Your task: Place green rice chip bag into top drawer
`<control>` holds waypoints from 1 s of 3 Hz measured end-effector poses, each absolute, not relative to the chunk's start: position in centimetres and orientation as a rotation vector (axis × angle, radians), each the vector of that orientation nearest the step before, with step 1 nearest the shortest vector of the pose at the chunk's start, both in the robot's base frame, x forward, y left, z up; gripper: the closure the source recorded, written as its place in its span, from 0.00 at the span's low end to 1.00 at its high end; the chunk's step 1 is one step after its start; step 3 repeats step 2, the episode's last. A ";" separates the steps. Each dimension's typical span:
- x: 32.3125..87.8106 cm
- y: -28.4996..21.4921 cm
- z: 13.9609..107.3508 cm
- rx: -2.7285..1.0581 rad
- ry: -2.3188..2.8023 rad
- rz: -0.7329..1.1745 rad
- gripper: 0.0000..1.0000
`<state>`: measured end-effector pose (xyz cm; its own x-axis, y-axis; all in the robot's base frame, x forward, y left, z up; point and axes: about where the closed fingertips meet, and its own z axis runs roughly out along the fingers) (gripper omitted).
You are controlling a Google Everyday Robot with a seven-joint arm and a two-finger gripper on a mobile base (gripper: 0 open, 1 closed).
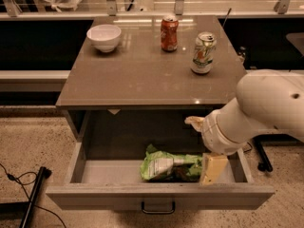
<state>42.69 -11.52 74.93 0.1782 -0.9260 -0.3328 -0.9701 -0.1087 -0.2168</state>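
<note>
In the camera view, the top drawer (161, 197) stood pulled out beneath a glossy grey-brown tabletop (142, 77). The green rice chip bag (167, 165) lay on the drawer's pale floor, right of centre. The gripper (200, 150) hung over the drawer's right end, fingers spread wide and holding nothing, with the lower finger (213, 167) just beside the bag. A white bowl (104, 36), a red can (169, 33) and a green-and-white can (203, 52) stood on the tabletop. A black cable (12, 179) trailed over the speckled floor (28, 137).

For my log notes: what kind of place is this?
Probably a robot lab: a counter with a white bowl and two soda cans, an open top drawer, the robot's hand in its right end.
</note>
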 end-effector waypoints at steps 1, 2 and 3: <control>40.9 -13.3 78.2 -2.064 1.780 0.082 0.11; 40.8 -13.4 78.3 -2.065 1.780 0.077 0.00; 40.8 -13.4 78.3 -2.065 1.780 0.077 0.00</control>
